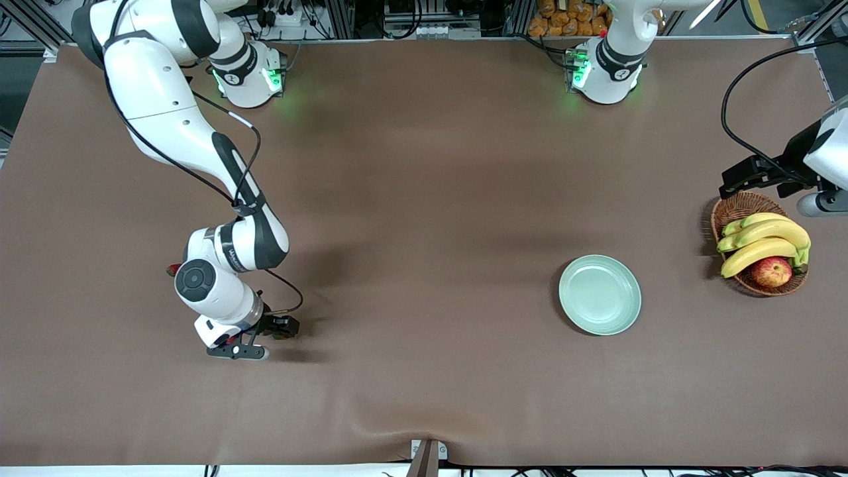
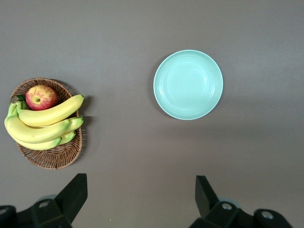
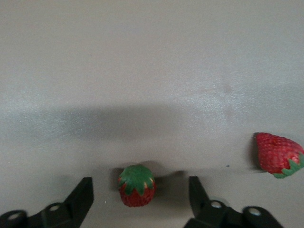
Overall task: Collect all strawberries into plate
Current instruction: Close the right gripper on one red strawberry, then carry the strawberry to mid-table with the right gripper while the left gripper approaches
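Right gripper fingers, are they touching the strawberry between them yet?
Apart. In the right wrist view, the right gripper is open, and brown table shows between the strawberry and each of the fingers.

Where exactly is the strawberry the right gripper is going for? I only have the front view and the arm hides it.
Observer: The right wrist view shows a strawberry standing cap-up on the table, between the right gripper's open fingers, untouched.
Operator: Any others close by?
Observer: Yes, a second strawberry lies on its side beside it, outside the fingers.
Operator: And the left gripper?
Observer: The left wrist view shows the left gripper open and holding nothing while that arm waits.
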Available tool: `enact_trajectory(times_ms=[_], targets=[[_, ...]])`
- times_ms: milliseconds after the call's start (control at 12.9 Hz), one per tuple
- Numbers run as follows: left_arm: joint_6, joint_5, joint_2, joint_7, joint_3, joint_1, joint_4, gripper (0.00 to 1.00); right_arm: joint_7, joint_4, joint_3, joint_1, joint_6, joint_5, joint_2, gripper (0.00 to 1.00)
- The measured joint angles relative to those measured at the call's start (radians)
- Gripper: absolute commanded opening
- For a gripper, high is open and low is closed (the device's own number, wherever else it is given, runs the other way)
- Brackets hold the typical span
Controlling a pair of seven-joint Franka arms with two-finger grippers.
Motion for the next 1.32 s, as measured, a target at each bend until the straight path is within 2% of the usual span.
enact_trajectory(times_ms=[155, 233, 311, 388, 544, 699, 932, 1087, 1320], targets=[[0.000, -0.005, 0.000, 0.000, 0.000, 0.000, 0.000, 1.00, 0.001, 0.000, 0.000, 0.000, 0.000, 0.000, 0.001, 0.66], [0.000, -0.006, 0.000, 0.000, 0.000, 0.000, 0.000, 1.00, 0.001, 0.000, 0.000, 0.000, 0.000, 0.000, 0.002, 0.55], [0.000, -0.006, 0.000, 0.000, 0.000, 0.000, 0.000, 1.00, 0.001, 0.000, 0.000, 0.000, 0.000, 0.000, 0.003, 0.38], [0.000, -0.006, 0.000, 0.000, 0.000, 0.000, 0.000, 1.00, 0.001, 0.000, 0.000, 0.000, 0.000, 0.000, 0.004, 0.25], [0.000, -0.006, 0.000, 0.000, 0.000, 0.000, 0.000, 1.00, 0.001, 0.001, 0.000, 0.000, 0.001, 0.000, 0.008, 0.11], [0.000, -0.007, 0.000, 0.000, 0.000, 0.000, 0.000, 1.00, -0.003, 0.003, -0.003, -0.001, 0.001, -0.001, 0.008, 0.06], [0.000, -0.007, 0.000, 0.000, 0.000, 0.000, 0.000, 1.00, -0.022, 0.017, -0.003, 0.000, -0.016, -0.001, 0.005, 0.06], [0.000, -0.007, 0.000, 0.000, 0.000, 0.000, 0.000, 1.00, -0.026, 0.038, 0.003, 0.012, -0.102, -0.001, -0.020, 0.06], [0.000, -0.007, 0.000, 0.000, 0.000, 0.000, 0.000, 1.00, -0.014, 0.053, 0.004, 0.082, -0.258, -0.001, -0.109, 0.06]])
